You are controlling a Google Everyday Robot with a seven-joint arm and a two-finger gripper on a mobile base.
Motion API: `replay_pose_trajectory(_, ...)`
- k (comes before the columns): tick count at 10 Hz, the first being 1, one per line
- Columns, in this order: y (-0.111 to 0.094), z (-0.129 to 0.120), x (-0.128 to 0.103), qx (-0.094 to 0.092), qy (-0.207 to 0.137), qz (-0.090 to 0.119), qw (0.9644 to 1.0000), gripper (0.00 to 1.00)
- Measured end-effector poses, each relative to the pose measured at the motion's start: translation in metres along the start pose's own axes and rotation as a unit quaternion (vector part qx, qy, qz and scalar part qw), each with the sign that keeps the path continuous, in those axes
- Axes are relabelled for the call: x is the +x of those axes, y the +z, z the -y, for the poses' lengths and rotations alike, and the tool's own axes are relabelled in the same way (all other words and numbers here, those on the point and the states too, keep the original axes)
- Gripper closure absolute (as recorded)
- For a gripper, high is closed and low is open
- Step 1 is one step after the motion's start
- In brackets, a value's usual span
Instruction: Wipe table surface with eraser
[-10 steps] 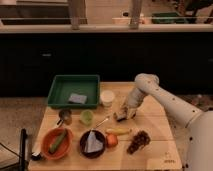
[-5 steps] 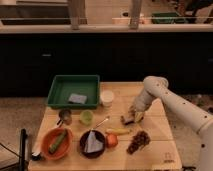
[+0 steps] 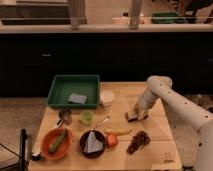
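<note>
The light tan wooden table surface fills the lower middle of the camera view. The eraser, a small dark block, rests on it right of centre, just right of the white cup. My gripper comes down from the white arm on the right and sits on top of the eraser, pressing it against the tabletop.
A green tray with a grey-blue pad stands at the back left. Near the front are an orange bowl, a dark bowl, a green cup, a banana, an orange fruit and dark grapes.
The gripper and eraser have slid to the right across the tabletop, away from the white cup, and a little toward the front.
</note>
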Motion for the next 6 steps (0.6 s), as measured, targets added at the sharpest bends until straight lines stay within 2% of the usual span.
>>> replay_pose_trajectory(3, 0.007, 0.029, 0.003, 0.014, 0.015, 0.007, 0.9998, 1.00)
replay_pose_trajectory(6, 0.008, 0.032, 0.002, 0.015, 0.012, 0.004, 0.9998, 1.00)
